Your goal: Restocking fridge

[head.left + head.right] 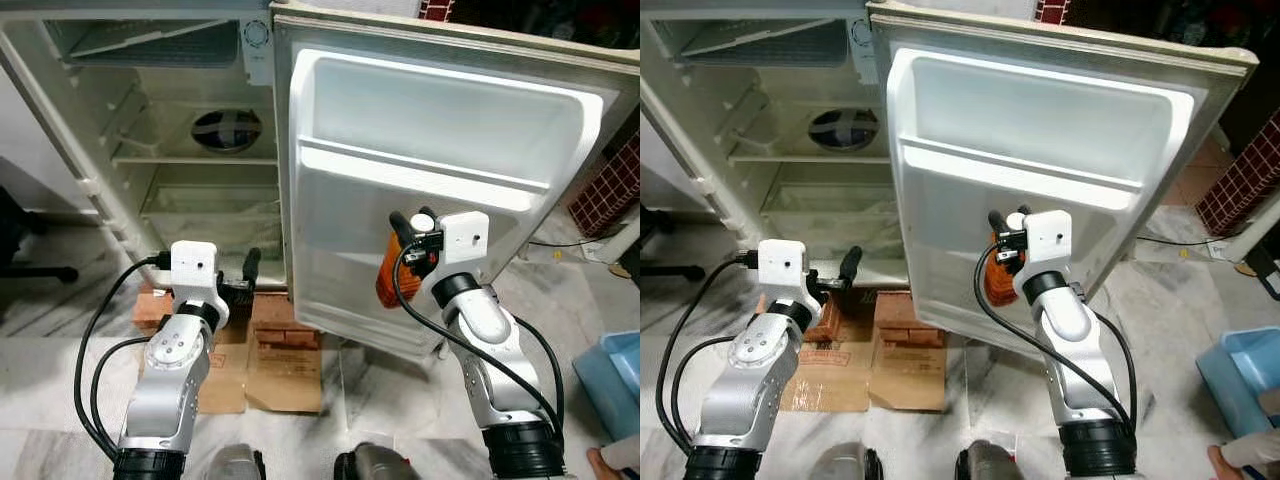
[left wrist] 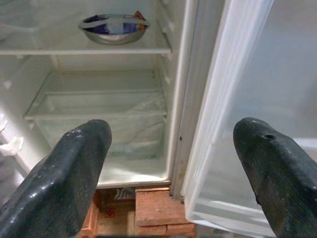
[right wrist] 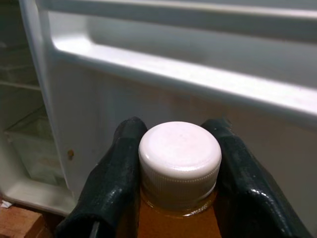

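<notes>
Right up against the inner face of the open fridge door (image 1: 440,150), the right end effector (image 1: 415,232) is clamped on an orange bottle (image 1: 390,282), its two black fingers (image 3: 111,183) pressed to either side just under the white cap (image 3: 179,157). That bottle hangs upright below the door's upper shelf rail (image 1: 420,172), close to the white door liner, and whether it touches the liner cannot be told. Over on the other side, the left end effector (image 1: 248,272) is held low in front of the fridge cabinet (image 1: 150,150), fingers spread wide and gripping nothing. Through the left wrist view you look between those fingers (image 2: 64,173) into the cabinet: a metal bowl (image 2: 114,29) with blue and orange packets in it sits on a shelf, and below it lies a clear crisper drawer (image 2: 99,119). Under the fridge's front edge, red bricks (image 1: 285,325) prop it up, with flattened cardboard (image 1: 285,375) spread on the marble floor (image 1: 380,390). At the far right edge, a blue tub (image 1: 612,385) stands on the floor.
</notes>
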Motion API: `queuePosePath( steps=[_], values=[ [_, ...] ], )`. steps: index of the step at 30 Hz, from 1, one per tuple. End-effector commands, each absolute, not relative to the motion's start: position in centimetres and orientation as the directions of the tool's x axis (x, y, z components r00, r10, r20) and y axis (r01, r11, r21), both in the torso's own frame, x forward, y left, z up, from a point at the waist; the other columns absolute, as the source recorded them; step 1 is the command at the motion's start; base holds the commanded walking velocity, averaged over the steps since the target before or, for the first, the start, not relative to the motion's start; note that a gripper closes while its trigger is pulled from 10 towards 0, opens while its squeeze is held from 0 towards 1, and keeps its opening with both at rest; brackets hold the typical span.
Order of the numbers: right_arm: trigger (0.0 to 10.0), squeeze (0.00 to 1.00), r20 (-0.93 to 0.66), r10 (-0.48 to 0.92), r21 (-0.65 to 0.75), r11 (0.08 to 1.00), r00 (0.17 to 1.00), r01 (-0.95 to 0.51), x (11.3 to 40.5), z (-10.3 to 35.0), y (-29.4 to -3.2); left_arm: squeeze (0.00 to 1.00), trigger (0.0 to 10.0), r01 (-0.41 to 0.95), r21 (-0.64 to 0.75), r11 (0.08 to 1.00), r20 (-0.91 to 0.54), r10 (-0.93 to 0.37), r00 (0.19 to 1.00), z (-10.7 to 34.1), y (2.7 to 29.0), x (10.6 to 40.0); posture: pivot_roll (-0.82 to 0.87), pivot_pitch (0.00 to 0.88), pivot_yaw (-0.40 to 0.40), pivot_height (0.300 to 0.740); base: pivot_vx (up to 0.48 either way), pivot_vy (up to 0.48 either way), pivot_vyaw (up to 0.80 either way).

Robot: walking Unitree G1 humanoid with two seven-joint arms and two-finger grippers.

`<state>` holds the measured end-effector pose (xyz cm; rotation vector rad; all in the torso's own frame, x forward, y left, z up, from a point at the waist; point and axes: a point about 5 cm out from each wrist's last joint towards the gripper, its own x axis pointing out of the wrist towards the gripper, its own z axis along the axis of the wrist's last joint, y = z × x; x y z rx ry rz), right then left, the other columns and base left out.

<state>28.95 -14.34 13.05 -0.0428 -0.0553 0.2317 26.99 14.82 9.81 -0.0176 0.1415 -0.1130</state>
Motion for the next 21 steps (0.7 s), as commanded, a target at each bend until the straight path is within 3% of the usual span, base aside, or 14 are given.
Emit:
queuePosePath(
  steps=[1, 7, 21],
  values=[
    [10.0, 0.00, 0.079, 0.233, -0.055, 0.972, 0.969, -0.229, 29.22, 13.60, -14.38, 0.00, 10.0, 0.111, -0.018, 0.994, -0.147, -0.112, 0.983, 9.69, 14.85, 27.04, 0.00, 0.079, -0.009, 0.658, 0.000, 0.000, 0.00],
    [10.0, 0.00, 0.085, 0.240, -0.054, 0.970, 0.967, -0.236, 29.17, 13.61, -14.18, 0.00, 10.0, 0.107, -0.017, 0.994, -0.147, -0.108, 0.983, 9.70, 14.90, 27.04, 0.01, 0.074, -0.007, 0.636, 0.000, 0.000, 0.00],
    [10.0, 0.00, 0.061, 0.267, -0.056, 0.963, 0.962, -0.264, 28.98, 12.89, -13.66, 0.00, 10.0, 0.017, -0.044, 0.999, -0.179, -0.025, 0.984, 9.18, 15.72, 27.29, 0.01, 0.069, -0.013, 0.636, 0.000, 0.000, 0.00]
  ],
)
